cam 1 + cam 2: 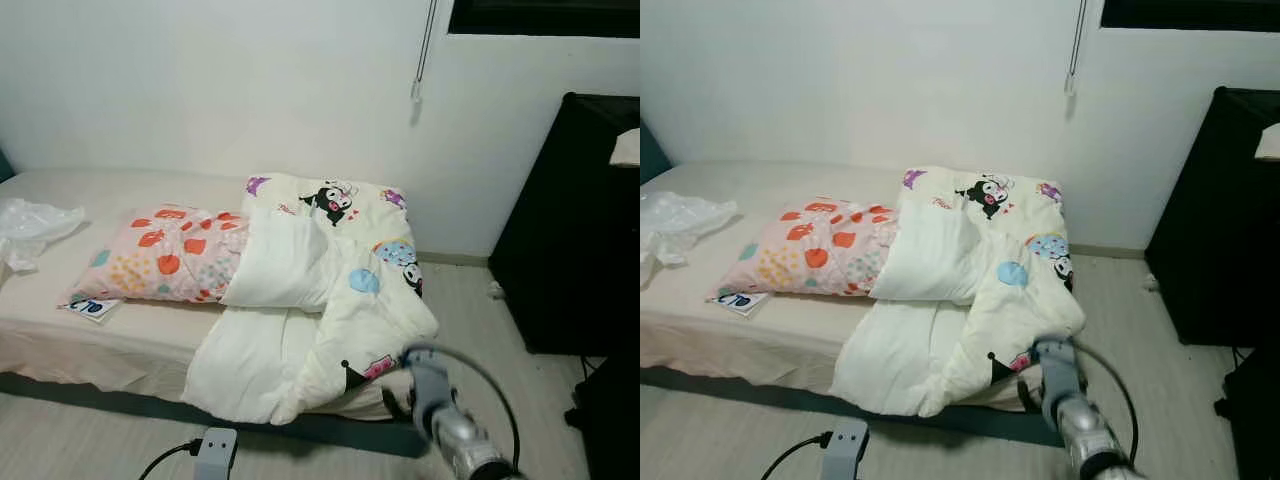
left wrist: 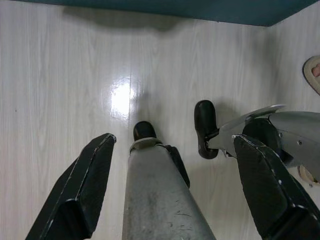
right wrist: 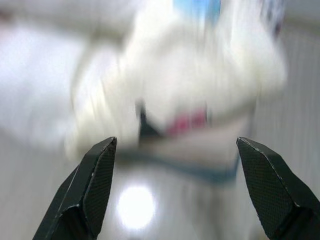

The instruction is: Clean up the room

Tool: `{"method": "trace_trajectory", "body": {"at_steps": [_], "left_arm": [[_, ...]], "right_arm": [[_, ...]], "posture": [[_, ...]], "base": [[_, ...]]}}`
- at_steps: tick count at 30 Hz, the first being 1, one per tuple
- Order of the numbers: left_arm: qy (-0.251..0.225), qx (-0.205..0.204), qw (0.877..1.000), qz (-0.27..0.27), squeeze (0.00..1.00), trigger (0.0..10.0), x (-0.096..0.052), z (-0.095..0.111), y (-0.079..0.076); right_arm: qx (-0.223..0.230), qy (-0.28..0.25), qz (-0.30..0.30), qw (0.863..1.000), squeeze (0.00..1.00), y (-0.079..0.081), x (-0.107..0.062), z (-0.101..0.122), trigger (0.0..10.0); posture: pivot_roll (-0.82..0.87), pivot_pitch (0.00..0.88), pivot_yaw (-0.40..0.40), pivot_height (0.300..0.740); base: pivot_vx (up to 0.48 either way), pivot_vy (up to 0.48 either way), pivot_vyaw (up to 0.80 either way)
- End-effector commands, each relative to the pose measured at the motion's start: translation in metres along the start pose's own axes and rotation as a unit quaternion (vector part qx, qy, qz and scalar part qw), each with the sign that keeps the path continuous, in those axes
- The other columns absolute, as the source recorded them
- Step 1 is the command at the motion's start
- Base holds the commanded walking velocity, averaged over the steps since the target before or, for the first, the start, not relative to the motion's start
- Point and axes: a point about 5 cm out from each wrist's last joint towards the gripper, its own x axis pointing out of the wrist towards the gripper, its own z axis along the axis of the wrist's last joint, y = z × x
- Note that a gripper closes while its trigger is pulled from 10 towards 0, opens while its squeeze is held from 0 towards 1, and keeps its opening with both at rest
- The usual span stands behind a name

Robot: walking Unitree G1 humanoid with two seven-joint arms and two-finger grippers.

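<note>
A cream comforter (image 1: 320, 300) with cartoon prints lies crumpled on the bed (image 1: 130, 340), one side hanging over the front edge toward the floor. A pink pillow (image 1: 165, 255) with red and orange prints lies beside it, and a small booklet (image 1: 92, 307) sticks out from under its left corner. A clear plastic bag (image 1: 30, 228) rests at the bed's left end. My right arm (image 1: 455, 425) is raised near the hanging comforter corner; my right gripper (image 3: 175, 145) is open and faces that corner, blurred. My left gripper (image 2: 175, 137) hangs open over the floor by my legs.
A black cabinet (image 1: 575, 230) stands at the right with a white item (image 1: 627, 147) on top. The grey camera mount of my left arm, with a black cable, is held above the light floor before the bed. A blind cord (image 1: 420, 60) hangs on the wall.
</note>
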Motion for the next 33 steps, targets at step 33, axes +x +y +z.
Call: {"method": "trace_trajectory", "body": {"at_steps": [33], "left_arm": [[0.01, 0.025, 1.0, 0.0, 0.0, 10.0, -0.003, -0.006, 0.011]], "right_arm": [[-0.334, -0.466, 0.006, 0.819, 0.0, 0.069, -0.166, 0.423, 10.0]], "posture": [[-0.14, 0.0, 0.03, 0.74]], "base": [[0.0, 0.0, 0.0]]}}
